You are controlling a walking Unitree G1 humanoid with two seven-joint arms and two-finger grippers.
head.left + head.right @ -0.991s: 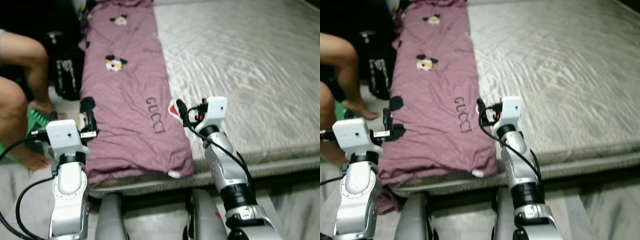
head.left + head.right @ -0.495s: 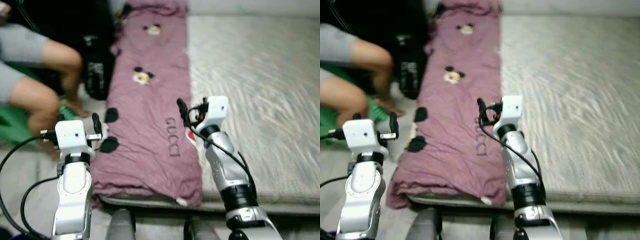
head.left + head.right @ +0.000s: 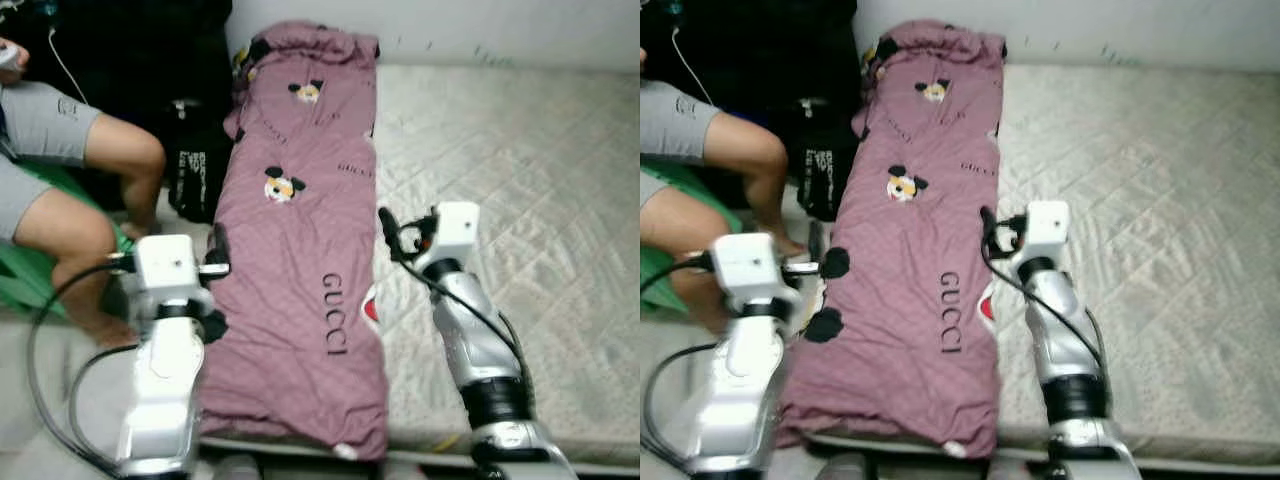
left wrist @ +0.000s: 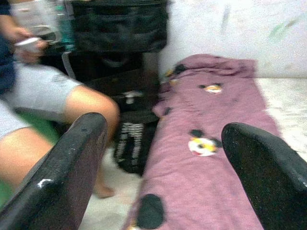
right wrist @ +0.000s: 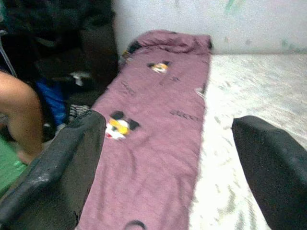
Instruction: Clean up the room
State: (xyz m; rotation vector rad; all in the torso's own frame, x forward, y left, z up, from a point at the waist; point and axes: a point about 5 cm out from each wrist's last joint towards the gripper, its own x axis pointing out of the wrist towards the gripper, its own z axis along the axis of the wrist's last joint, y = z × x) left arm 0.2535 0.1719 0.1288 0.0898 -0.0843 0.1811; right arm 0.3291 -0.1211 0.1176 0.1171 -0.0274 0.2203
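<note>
Facing a bed (image 3: 520,180) with a pale quilted mattress. Along its left edge, a long mauve blanket (image 3: 300,260) printed with cartoon mouse heads, folded into a narrow strip from the wall end down to the near edge, one side slipping slightly over the bedside. Left gripper (image 4: 158,163) raised by the blanket's left edge, fingers spread wide, holding nothing. Right gripper (image 5: 168,158) raised over the seam between blanket and bare mattress, fingers likewise wide apart and empty. Beside the bed, a seated person's leg (image 3: 90,190) and a dark bag (image 3: 195,165) on the floor. Hard to judge progress: blanket folded but neither stowed nor spread, fitting either a half-made bed or a tidied one.
</note>
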